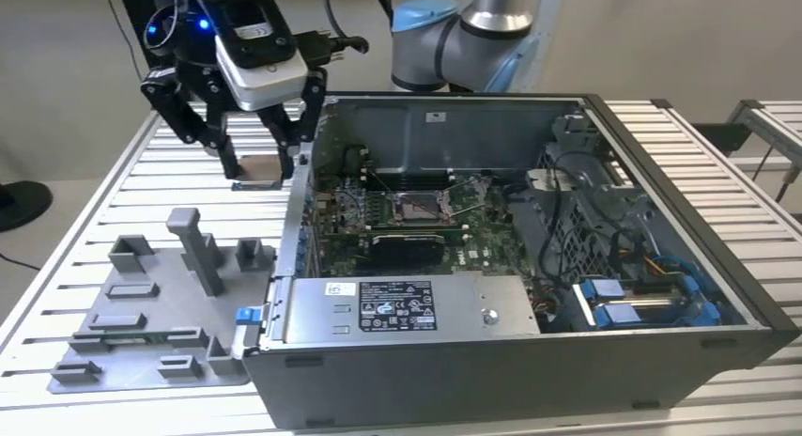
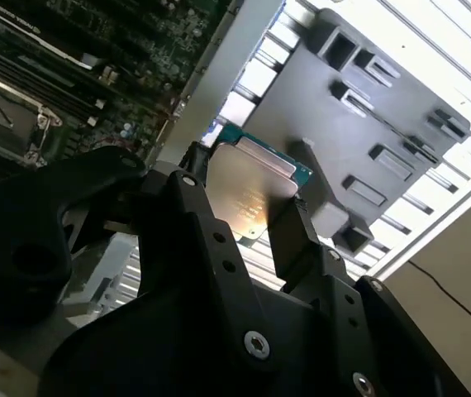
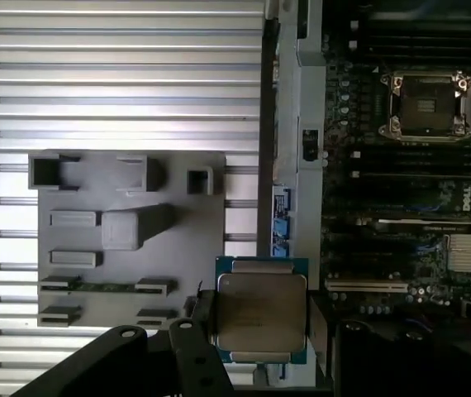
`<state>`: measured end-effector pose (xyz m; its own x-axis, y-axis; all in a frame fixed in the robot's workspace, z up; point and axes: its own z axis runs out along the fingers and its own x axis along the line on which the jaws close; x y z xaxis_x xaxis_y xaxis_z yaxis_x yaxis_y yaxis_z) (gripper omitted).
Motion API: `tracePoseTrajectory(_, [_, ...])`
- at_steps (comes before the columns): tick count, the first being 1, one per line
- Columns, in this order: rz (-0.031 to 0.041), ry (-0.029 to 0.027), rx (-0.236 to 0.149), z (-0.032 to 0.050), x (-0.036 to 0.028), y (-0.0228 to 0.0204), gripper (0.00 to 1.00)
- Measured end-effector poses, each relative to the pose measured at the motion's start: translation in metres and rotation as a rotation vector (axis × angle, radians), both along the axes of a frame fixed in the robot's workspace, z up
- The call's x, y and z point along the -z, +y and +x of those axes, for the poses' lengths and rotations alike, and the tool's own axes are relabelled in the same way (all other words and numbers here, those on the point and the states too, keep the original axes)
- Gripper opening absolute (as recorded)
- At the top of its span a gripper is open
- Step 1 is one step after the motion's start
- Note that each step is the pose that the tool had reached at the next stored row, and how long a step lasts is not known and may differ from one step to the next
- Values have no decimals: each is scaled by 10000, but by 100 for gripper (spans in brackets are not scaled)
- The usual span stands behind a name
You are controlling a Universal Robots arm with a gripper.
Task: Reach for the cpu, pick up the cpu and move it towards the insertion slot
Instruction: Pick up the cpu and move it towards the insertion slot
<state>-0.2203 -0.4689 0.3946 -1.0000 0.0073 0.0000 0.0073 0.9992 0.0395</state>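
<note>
The slatted aluminium table (image 1: 88,201) carried an open computer case (image 1: 527,361), lying on its side with the motherboard (image 1: 376,220) exposed. The Universal Robots arm (image 1: 470,37) rose behind the case's rear wall and reached across to the exterior view's left, wrist turned down, so that the gripper (image 1: 261,169) hung vertically just outside the case's side wall. A grey fixture plate (image 1: 138,347) lay on the table beside the case, well below the fingers. The insertion slot (image 3: 425,107) sat on the motherboard inside the case, silver frame around a dark centre, and appeared unoccupied. The gripper was clamped on the cpu (image 3: 260,310), fingers (image 2: 289,240) pressing on two opposite edges, and the chip was held flat, metal lid showing in both wrist views. The cpu was off the table and outside the case, well apart from the slot. Judged light, rigid and thin, with a smooth lid that could slip under weak pressure. Its underside contacts were judged fragile, so an edge grip as observed was judged the correct hold, and any tilt in the fingers would risk damage at seating.
</note>
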Motion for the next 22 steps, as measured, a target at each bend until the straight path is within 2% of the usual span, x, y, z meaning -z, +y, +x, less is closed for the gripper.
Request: tracePoseTrajectory(22, [-1,1,0,1002,32,0,0])
